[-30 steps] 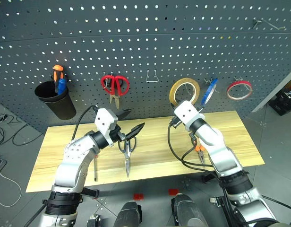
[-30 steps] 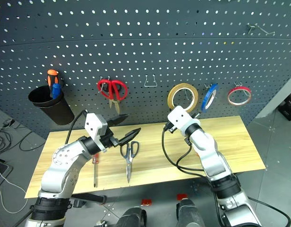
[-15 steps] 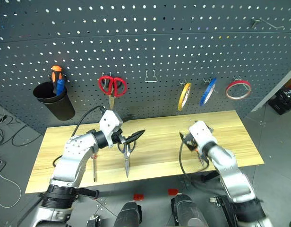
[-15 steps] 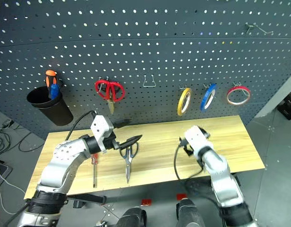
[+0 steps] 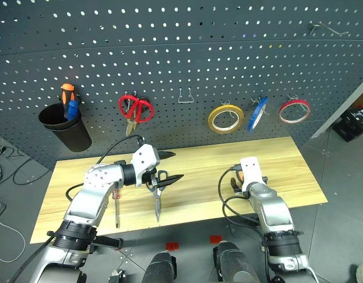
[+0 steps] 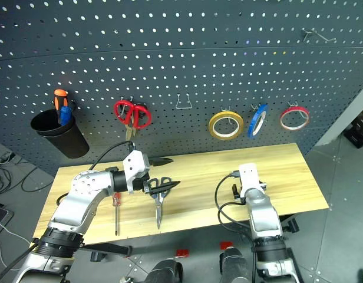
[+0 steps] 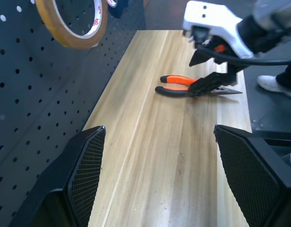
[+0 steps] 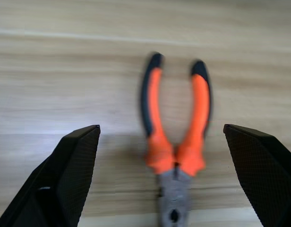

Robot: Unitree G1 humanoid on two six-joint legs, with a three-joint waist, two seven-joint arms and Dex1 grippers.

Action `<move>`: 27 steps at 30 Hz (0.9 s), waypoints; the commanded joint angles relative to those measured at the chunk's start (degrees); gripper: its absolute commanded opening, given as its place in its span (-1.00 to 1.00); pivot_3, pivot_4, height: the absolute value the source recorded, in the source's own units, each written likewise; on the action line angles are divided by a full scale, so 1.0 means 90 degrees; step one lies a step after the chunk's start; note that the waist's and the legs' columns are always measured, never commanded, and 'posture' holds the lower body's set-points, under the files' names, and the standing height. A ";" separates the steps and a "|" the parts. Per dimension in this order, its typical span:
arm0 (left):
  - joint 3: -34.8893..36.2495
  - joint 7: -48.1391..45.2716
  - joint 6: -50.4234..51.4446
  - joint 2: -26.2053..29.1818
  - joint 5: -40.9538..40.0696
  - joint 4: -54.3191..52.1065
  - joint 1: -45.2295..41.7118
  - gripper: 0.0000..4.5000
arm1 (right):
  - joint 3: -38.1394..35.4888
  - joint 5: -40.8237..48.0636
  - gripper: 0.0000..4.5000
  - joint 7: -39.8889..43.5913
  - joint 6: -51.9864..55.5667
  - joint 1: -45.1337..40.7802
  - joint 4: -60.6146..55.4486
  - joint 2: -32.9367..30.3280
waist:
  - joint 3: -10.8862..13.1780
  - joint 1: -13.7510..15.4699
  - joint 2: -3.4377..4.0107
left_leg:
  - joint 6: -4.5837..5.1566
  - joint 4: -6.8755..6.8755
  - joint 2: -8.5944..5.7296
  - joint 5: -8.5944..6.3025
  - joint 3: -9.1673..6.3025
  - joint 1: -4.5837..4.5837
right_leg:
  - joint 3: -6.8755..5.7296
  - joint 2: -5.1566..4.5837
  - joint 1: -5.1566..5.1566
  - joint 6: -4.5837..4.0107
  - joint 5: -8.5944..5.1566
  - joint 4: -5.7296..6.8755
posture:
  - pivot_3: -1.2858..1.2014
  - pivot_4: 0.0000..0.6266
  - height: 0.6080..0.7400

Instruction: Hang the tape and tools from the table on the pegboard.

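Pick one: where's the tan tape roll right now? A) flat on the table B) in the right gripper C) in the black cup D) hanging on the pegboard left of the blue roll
D: the tan tape roll hangs on a hook of the pegboard, just left of the blue roll; the right gripper is open and empty above the pliers.

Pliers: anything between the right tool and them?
Nothing visible. The pliers lie flat on bare table, centred between the open right tool's fingers, handles pointing away.
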 commanded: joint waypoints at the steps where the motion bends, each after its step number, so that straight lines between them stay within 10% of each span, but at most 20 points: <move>1: -0.0003 -0.0027 -0.0134 -0.0015 0.0020 -0.0086 -0.0095 0.72 | -0.0314 0.0241 0.98 -0.0088 -0.0299 -0.0409 0.0525 -0.0112 | 0.0000 -0.0034 0.0000 | 0.0000 -0.0001 0.0001 0.0000 0.0001 0.0000 | 0.0000 0.0000 0.0000 0.0000 0.0000 0.0000 | -0.06 -0.44 1.00; 18: 0.0026 0.0163 -0.0237 -0.0134 0.0074 -0.0025 -0.0001 0.72 | -0.0396 0.0863 0.98 0.0281 -0.0461 -0.1265 0.2764 -0.0593 | -0.0035 -0.0091 0.0012 | -0.0006 0.0000 0.0005 0.0003 0.0011 0.0001 | 0.0005 0.0002 0.0001 0.0000 0.0000 0.0000 | -0.04 -0.53 1.00; 27: 0.0222 0.0084 -0.0061 -0.0027 -0.0204 -0.0105 0.0191 0.72 | -0.0132 0.0965 0.21 0.0456 -0.0239 -0.1176 0.2479 -0.0615 | -0.0128 -0.0094 0.0012 | -0.0006 -0.0001 0.0006 0.0003 0.0018 0.0008 | 0.0009 0.0000 0.0008 0.0001 0.0000 -0.0002 | -0.05 -0.59 1.00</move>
